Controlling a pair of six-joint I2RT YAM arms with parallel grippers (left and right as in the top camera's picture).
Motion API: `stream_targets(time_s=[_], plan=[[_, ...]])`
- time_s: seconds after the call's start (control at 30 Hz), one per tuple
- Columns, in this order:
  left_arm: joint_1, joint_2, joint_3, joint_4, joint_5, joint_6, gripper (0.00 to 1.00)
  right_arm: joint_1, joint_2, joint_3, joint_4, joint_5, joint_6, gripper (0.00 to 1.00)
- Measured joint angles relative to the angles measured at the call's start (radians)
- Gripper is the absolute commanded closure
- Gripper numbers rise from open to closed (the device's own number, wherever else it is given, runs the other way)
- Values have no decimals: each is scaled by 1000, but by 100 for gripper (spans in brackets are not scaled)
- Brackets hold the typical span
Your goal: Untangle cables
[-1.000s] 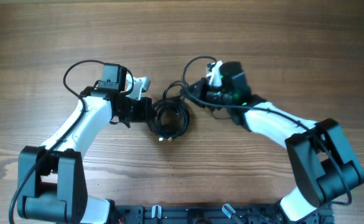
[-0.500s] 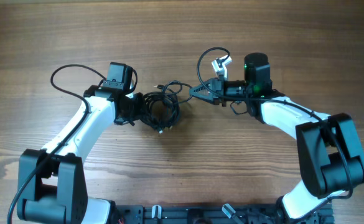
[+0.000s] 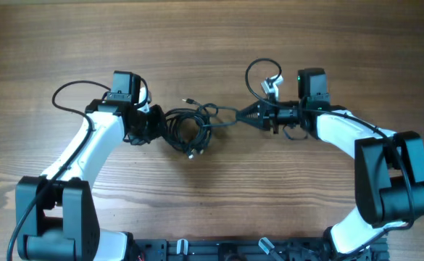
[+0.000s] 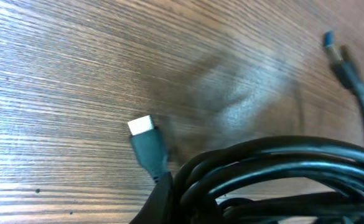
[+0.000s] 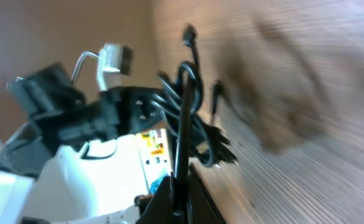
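Where cables (image 3: 190,127) lie tangled, left pincer (image 3: 159,123), right pincer (image 3: 241,114) clamp them.

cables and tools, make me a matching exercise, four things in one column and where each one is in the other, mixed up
Things
1. left tool
2. right tool
3. silver-tipped plug
4. blue-tipped plug

Places
A. shut on a doubled strand stretched out to the right of the bundle
B. left wrist view, near the top right corner
C. shut on the left side of the bundled cables
D. left wrist view, just left of the looped cords

Pairs: 1-C, 2-A, 3-D, 4-B
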Motion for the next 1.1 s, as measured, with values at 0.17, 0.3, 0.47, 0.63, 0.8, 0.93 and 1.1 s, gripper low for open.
stream_targets(time_s=[0.17, 0.3, 0.47, 0.63, 0.8, 0.93, 1.1], plan=[[31, 10, -19, 5, 28, 72, 96, 68, 0, 1, -152, 146, -159, 96], [55, 13, -21, 7, 22, 110, 96, 140, 0, 1, -135, 251, -195, 96], [61, 13, -21, 9, -5, 120, 96, 183, 0, 1, -102, 298, -169, 78], [83, 13, -21, 23, 11, 166, 96, 186, 0, 1, -84, 316, -118, 68], [71, 13, -21, 30, 65, 224, 96, 186, 0, 1, -83, 322, -96, 67], [38, 13, -21, 30, 132, 311, 96, 185, 0, -1, -16, 277, -92, 65], [16, 13, -21, -24, 347, 520, 96, 160, -2, -1, 110, 160, -92, 63]])
